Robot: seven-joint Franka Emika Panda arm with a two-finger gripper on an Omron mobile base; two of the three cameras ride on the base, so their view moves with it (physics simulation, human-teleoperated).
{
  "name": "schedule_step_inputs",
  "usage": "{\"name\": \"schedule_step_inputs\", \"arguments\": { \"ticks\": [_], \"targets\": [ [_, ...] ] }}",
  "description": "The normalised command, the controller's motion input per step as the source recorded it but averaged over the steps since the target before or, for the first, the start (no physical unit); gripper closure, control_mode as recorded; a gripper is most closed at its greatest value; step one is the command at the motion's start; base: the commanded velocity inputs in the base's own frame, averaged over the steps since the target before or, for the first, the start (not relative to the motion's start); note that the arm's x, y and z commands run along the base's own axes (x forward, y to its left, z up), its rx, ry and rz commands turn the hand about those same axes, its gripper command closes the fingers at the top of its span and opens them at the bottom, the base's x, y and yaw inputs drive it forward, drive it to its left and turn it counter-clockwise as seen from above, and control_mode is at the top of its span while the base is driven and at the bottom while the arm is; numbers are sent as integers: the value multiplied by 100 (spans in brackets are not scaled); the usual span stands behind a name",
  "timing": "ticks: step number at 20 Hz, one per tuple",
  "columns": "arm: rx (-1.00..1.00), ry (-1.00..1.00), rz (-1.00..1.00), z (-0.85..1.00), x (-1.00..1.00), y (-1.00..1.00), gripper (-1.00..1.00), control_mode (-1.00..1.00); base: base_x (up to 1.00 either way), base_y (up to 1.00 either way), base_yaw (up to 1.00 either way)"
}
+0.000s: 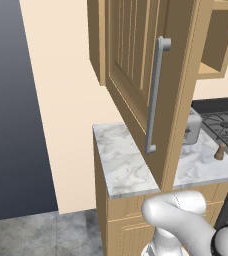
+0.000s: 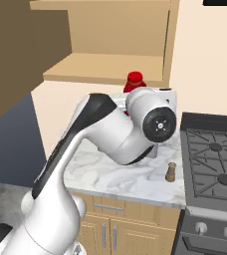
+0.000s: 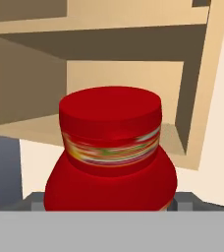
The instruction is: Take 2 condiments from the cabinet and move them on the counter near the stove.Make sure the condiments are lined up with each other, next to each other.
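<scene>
The red bottle (image 3: 109, 147) looms close in the hand view, with a banded label under its wide cap. It hangs in the air in front of the open cabinet (image 2: 110, 67), above the counter (image 2: 110, 174). My gripper (image 3: 109, 203) is shut on its lower body, and the fingertips are visible on either side of it. In the right base view the red bottle (image 2: 134, 82) pokes up just above my white hand. The wooden shaker (image 2: 170, 171) stands upright on the counter beside the stove (image 2: 215, 159). The shaker (image 1: 219, 151) sits near the counter's front right in the left base view.
The cabinet door (image 1: 136, 60) with its long grey handle (image 1: 155, 95) hangs open over the counter (image 1: 121, 165). A grey toaster (image 1: 192, 127) stands behind the door, left of the stove (image 1: 226, 125). Wooden base cabinets sit below.
</scene>
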Motion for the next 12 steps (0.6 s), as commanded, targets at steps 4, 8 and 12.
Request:
{"name": "schedule_step_inputs", "arguments": {
  "ticks": [4, 8, 12],
  "targets": [
    [-4, -5, 12, -58, -41, -1, 100, -100, 0, 0, 0],
    [-9, -10, 0, -79, -15, 0, 100, -100, 0, 0, 0],
    [-11, -13, 0, -80, 0, 4, 100, -100, 0, 0, 0]
  ]
}}
